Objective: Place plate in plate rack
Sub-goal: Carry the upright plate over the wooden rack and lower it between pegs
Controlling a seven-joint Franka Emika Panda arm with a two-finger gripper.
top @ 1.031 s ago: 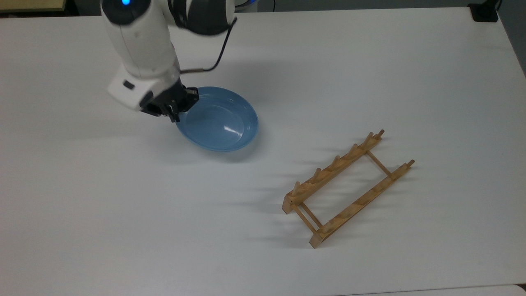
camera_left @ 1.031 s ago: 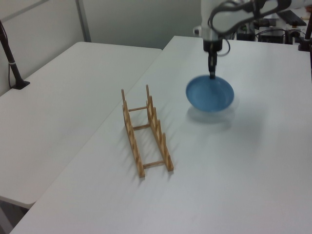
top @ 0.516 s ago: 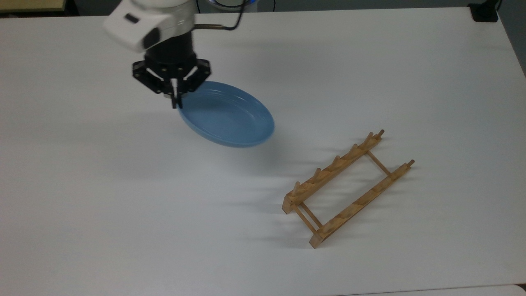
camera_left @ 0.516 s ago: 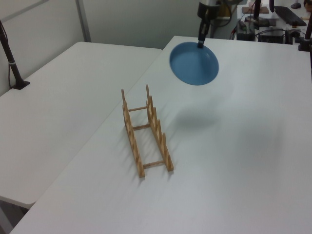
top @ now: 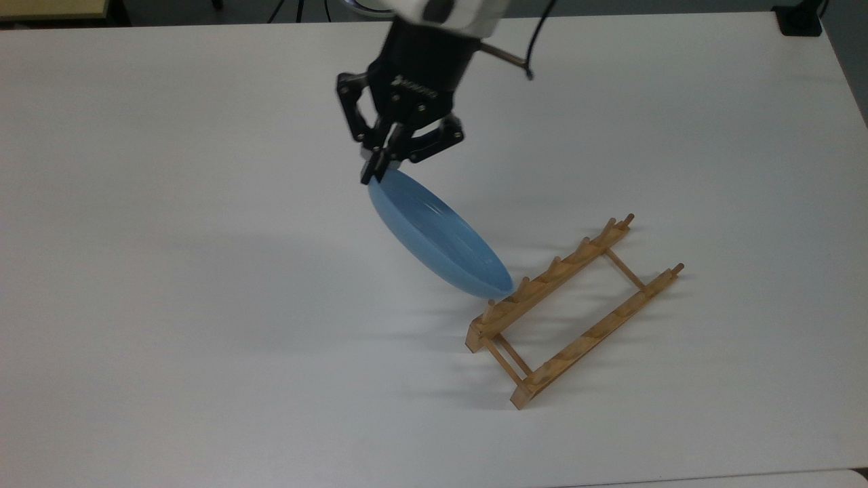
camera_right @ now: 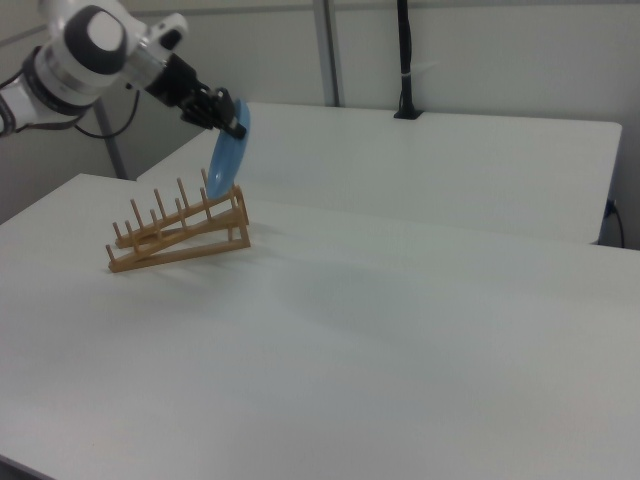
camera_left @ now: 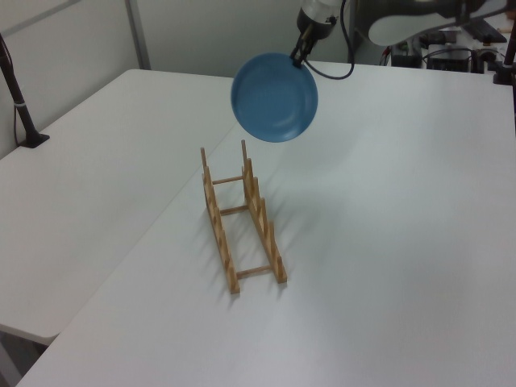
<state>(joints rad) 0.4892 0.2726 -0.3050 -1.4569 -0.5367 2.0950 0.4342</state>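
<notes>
Two fingertips (top: 371, 171) of the gripper (top: 377, 167) are being kept pinched on the upper rim of the plate (top: 439, 236), which is being held in the air nearly on edge, its lower edge hanging above and just beside the end of the plate rack (top: 573, 311) nearer the top view's left. Because only that narrow strip of rim is being clamped, the plate is judged likely to be swung or slipped in the grip. If it is being lowered off line, a peg could be struck and the light rack pushed across the table (top: 203, 352).
</notes>
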